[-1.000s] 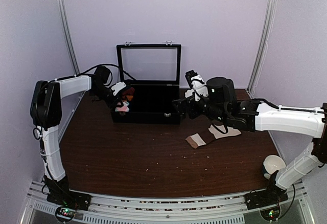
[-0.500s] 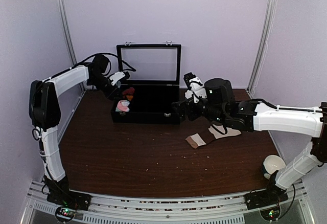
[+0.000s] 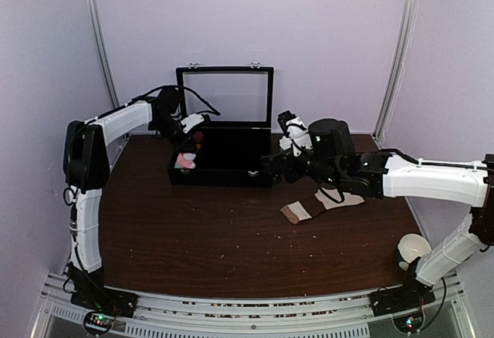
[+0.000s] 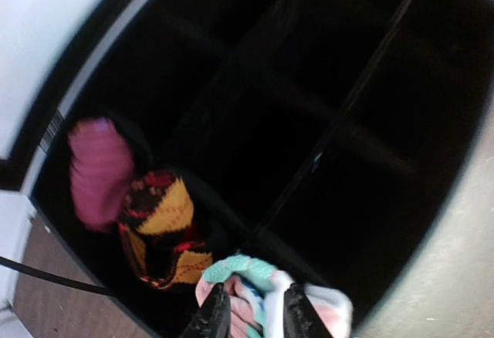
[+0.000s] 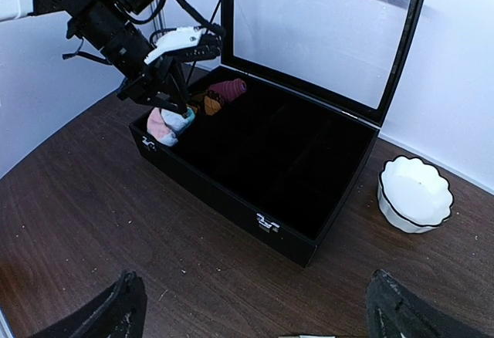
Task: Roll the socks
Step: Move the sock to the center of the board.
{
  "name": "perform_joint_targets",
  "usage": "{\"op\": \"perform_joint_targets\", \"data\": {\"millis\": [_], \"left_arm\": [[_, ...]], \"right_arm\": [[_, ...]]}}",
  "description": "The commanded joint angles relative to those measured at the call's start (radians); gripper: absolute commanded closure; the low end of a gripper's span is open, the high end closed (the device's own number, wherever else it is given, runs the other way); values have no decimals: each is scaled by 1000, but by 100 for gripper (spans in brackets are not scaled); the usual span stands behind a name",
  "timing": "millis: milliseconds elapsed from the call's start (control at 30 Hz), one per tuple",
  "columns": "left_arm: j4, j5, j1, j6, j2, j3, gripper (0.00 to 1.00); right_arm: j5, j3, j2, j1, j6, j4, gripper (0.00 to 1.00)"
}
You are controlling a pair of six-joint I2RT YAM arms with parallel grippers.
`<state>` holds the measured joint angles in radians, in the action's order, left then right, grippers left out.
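Brown table (image 3: 193, 230) (crumby) bears sock (image 3: 305, 210); lilac walls (image 3: 324, 29).

Blurred view: dark fingers (image 4: 217, 316) straddle a pink-mint-white sock roll (image 4: 248, 278) in the black divided box (image 4: 363, 76), beside a red-and-orange sock bundle (image 4: 164, 230).

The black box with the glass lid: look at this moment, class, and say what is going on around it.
The left gripper hangs at the left end of the open black box, fingertips at a rolled pink, mint and white sock bundle in the near-left compartment; whether it grips is unclear. A dark red and orange bundle sits behind it. The right gripper is wide open and empty. A brown and cream sock lies flat on the table.
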<state>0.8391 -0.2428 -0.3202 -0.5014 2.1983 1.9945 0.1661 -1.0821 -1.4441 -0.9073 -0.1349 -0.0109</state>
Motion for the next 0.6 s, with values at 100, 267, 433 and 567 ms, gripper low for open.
{"op": "perform_joint_targets", "data": {"millis": [100,267,433,567], "left_arm": [[-23,206,12,-3,2,-81,75],[-43,284,18,-17,-36,-146,76],[-45,247,20,-18,-94,-163,71],[-3,200,6,19,-157,-118,50]], "right_arm": [[63,-3,34,17,-10,-15,0],[239,-15,31,38,-112,-67,0],[347,-69,-3,83,-176,-231,0],[435,-76,-34,110,-197,-359,0]]}}
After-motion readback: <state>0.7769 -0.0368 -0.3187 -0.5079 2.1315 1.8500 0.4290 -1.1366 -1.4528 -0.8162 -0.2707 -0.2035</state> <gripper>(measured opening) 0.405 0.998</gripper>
